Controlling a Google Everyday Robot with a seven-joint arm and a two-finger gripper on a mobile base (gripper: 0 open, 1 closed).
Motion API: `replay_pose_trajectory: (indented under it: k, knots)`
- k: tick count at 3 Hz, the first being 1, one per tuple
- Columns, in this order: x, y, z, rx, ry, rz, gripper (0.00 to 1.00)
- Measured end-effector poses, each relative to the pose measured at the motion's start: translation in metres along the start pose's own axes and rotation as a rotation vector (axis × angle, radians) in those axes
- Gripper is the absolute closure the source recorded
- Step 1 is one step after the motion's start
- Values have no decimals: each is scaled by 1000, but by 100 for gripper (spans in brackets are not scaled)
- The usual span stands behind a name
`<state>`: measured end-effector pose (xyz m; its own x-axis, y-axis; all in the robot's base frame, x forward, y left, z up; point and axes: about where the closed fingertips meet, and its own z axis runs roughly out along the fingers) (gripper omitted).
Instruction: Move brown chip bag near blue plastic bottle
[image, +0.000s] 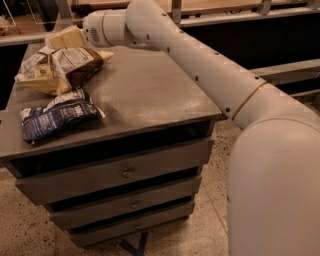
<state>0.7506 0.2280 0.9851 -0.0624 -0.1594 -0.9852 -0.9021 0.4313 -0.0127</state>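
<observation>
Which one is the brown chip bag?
Look at the grey drawer cabinet: at the far left of its top, right by the robot's hand, lies the brown chip bag. It is tan-yellow with a dark brown panel, unlike the dark blue and white bag nearer the front edge.

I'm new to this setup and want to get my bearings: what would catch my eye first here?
The big white arm stretches from the lower right across the grey drawer cabinet to its far left corner, where the gripper sits at the far edge of the brown chip bag. A dark blue and white bag lies near the front left edge.
</observation>
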Motion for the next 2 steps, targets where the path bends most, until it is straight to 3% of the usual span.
replay_pose_trajectory:
  k: [1, 2]
  knots:
    - [8, -11, -24, 36, 27, 12, 0]
    - [25, -49, -81, 169, 87, 23, 0]
